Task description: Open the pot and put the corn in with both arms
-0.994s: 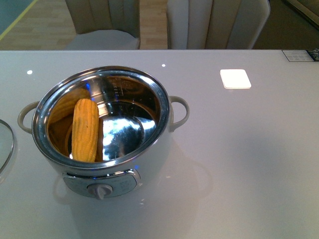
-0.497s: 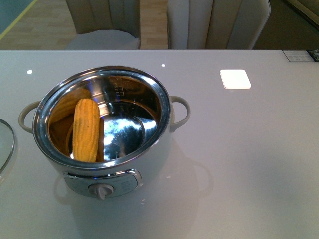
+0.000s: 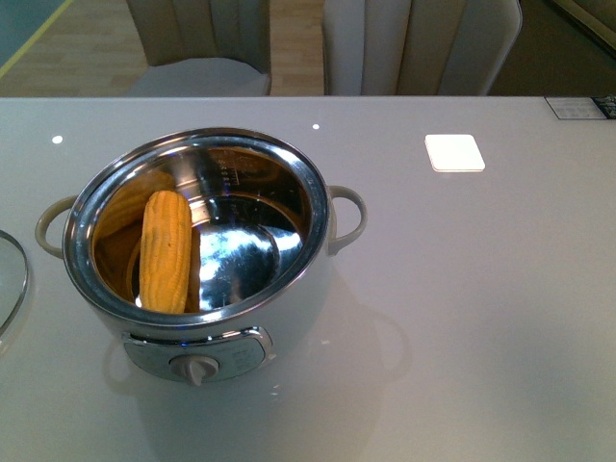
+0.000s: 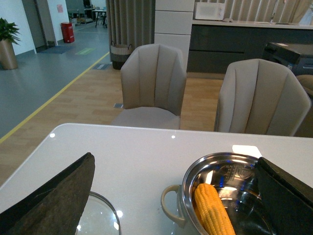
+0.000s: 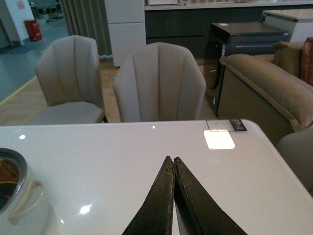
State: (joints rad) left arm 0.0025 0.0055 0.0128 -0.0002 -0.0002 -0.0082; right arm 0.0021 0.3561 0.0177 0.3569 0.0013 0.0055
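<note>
The white pot (image 3: 289, 318) stands open on the table, left of centre in the front view. The yellow corn (image 3: 165, 250) lies inside its steel bowl, leaning on the left wall. The left wrist view shows the pot (image 4: 172, 208) and the corn (image 4: 212, 215) too. My left gripper (image 4: 173, 164) is open and empty, raised above the table, with one finger (image 4: 54, 200) over the lid and the other over the pot. My right gripper (image 5: 173, 159) is shut and empty, over bare table right of the pot (image 5: 22, 208). Neither arm shows in the front view.
The glass lid (image 3: 10, 279) lies flat on the table left of the pot, also in the left wrist view (image 4: 100, 218). A bright white square (image 3: 454, 152) marks the table at the back right. Two beige chairs (image 3: 414, 43) stand behind the table's far edge.
</note>
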